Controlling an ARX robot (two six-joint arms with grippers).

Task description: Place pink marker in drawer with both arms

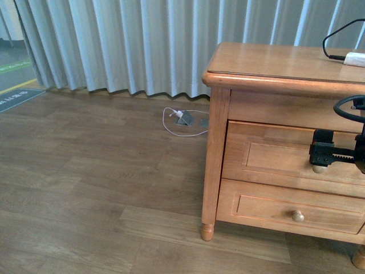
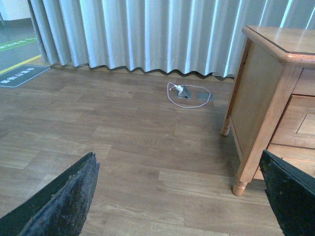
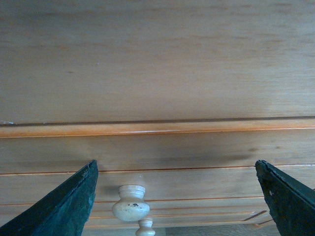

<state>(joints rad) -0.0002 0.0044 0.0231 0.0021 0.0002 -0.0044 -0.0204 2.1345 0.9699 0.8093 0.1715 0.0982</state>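
Note:
The honey-brown dresser point(image 1: 256, 63) stands at the right in the front view. Its top drawer point(image 1: 274, 154) is shut. My right gripper point(image 1: 319, 153) is open, right in front of this drawer and just above its pale round knob point(image 1: 319, 169). In the right wrist view the open gripper point(image 3: 177, 196) faces the drawer front point(image 3: 197, 187). The knob point(image 3: 130, 202) lies between the jaws, nearer one finger point(image 3: 64, 206). My left gripper point(image 2: 179, 196) is open and empty above the floor, beside the dresser's front leg point(image 2: 239, 187). The pink marker is not in view.
A white adapter with a black cable point(image 1: 353, 57) lies on the dresser top. The lower drawer has its own knob point(image 1: 297, 216). A white cable and a grey floor socket point(image 1: 183, 119) lie near the curtain point(image 1: 142, 40). Wooden floor point(image 1: 85, 188) spreads to the left.

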